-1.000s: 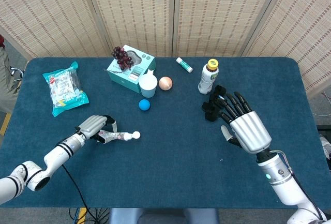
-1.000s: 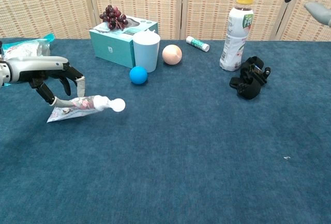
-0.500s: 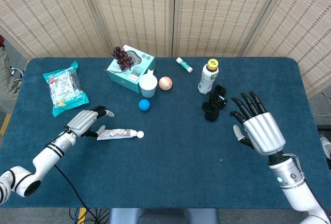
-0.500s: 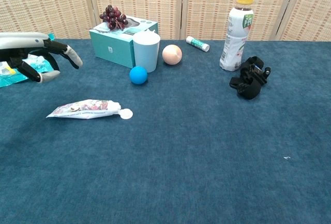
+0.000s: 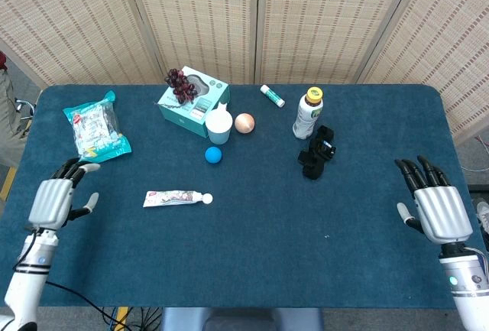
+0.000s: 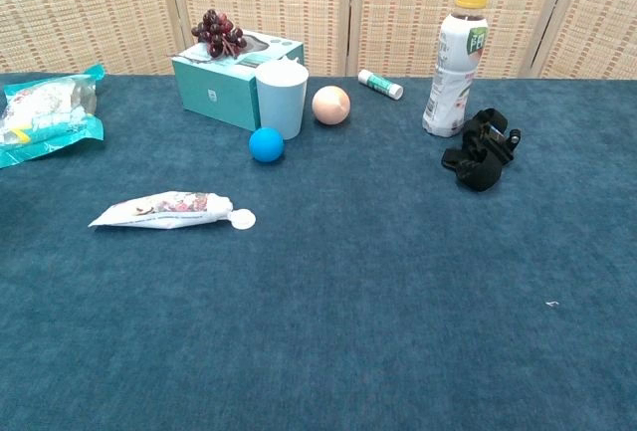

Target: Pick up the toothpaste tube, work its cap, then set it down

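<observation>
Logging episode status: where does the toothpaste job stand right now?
Looks finished. The toothpaste tube lies flat on the table, cap on, released. The left hand and right hand sit open at the table's edges, holding nothing. Nothing in hand; nothing visibly left, though whether the cap was worked can't be confirmed.

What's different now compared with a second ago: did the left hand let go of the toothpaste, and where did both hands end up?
Yes. The left hand released the toothpaste tube, which now lies flat on the table, and drew back to the left edge, fingers apart. The right hand pulled away from the black object to the right edge, open. The bottle, cup and balls have not moved.
</observation>
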Tool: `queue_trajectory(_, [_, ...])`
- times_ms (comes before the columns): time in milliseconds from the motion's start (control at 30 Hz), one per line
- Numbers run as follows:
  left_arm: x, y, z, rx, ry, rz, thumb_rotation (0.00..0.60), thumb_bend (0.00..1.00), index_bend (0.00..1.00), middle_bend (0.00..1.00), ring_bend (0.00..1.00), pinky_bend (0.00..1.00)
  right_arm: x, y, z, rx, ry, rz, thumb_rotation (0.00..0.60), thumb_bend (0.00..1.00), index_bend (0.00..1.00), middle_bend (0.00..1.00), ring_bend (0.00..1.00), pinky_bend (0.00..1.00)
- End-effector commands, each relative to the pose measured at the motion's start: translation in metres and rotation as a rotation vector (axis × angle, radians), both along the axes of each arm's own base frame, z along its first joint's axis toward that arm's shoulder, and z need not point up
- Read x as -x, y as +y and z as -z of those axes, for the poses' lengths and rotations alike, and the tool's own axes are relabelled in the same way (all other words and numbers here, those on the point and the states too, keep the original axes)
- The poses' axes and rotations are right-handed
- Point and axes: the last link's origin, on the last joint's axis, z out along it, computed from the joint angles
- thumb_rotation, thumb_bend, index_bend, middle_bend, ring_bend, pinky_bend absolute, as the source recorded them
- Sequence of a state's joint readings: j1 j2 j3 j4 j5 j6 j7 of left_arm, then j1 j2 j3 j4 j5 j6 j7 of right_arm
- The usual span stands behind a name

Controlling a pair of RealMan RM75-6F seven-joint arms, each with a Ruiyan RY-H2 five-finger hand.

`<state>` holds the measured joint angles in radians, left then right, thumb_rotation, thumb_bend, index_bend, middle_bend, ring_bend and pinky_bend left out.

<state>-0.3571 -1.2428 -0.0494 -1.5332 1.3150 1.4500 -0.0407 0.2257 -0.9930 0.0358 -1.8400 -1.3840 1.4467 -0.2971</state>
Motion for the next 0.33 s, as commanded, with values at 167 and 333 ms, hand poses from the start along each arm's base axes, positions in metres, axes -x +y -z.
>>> queue_trajectory(167, [0.025, -0.072, -0.012, -0.111, 0.073, -0.094, 0.600, 0.33, 0.28, 0.25, 0.12, 0.23, 0.022, 0.027, 0.001, 0.041, 0.002, 0.051, 0.600, 0.26, 0.09, 0.15, 0.01, 0.21])
queue_trajectory(333, [0.022, -0.091, -0.015, -0.118, 0.105, -0.114, 0.600, 0.33, 0.29, 0.25, 0.12, 0.22, 0.023, 0.032, 0.004, 0.033, -0.003, 0.058, 0.600, 0.26, 0.09, 0.15, 0.01, 0.21])
